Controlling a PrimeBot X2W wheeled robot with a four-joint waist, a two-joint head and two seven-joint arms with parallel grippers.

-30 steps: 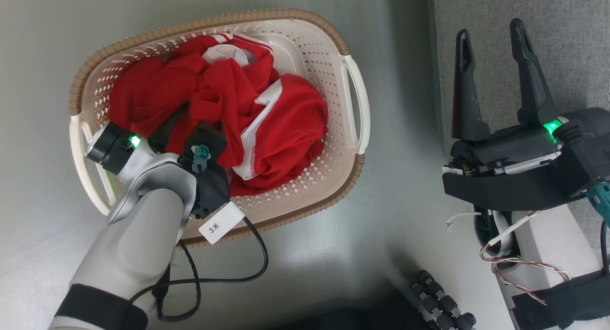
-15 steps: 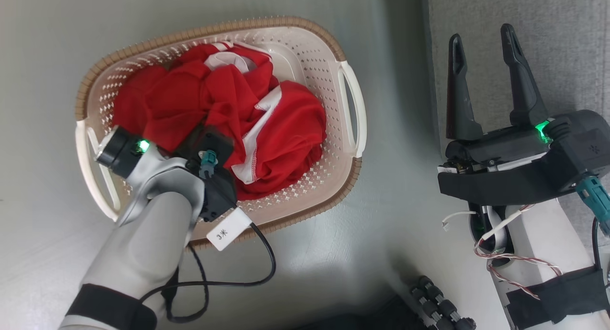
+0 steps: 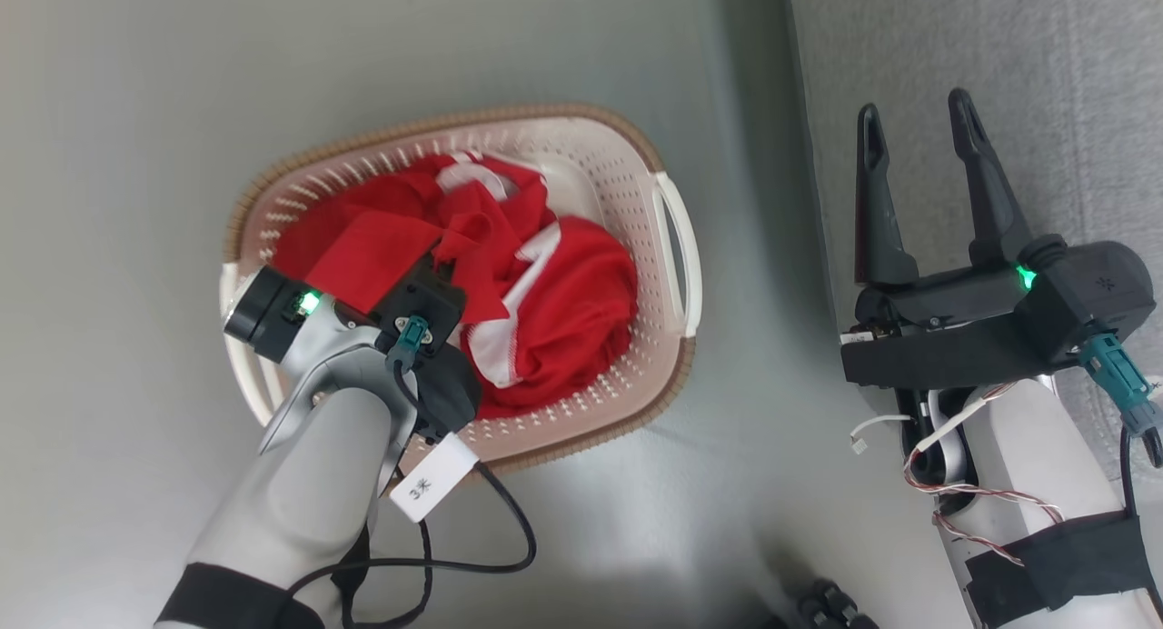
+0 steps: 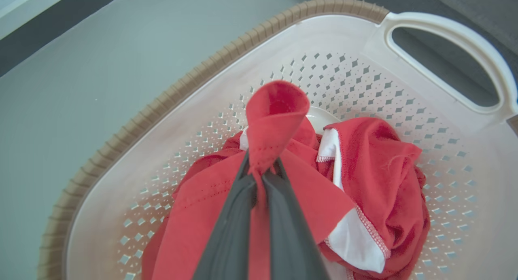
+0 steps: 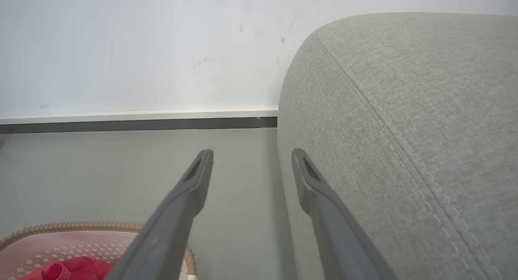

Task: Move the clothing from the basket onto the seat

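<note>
The cream perforated basket (image 3: 545, 115) with a brown rim stands on the floor and holds the red clothing (image 3: 563, 302) with white trim. My left gripper (image 4: 261, 170) is inside the basket (image 4: 202, 75), shut on a fold of the clothing (image 4: 376, 162). The pinched fabric loops up above the fingertips. In the head view a red flap drapes over the left gripper (image 3: 409, 279). My right gripper (image 3: 918, 124) stands open and empty over the edge of the grey seat (image 3: 999, 47), apart from the basket. The right wrist view has the seat (image 5: 404, 110) beside the open right gripper (image 5: 253, 156).
A black cable with a white tag (image 3: 432, 477) hangs from my left forearm over the basket's near rim. Grey floor surrounds the basket. A white wall with a dark baseboard (image 5: 137, 124) lies beyond. Black rollers (image 3: 831, 606) sit at the bottom edge.
My left gripper has shut on a fold of red clothing and drawn it up a little. The head camera has shifted, so the basket sits lower and further right. The right gripper stays open.
</note>
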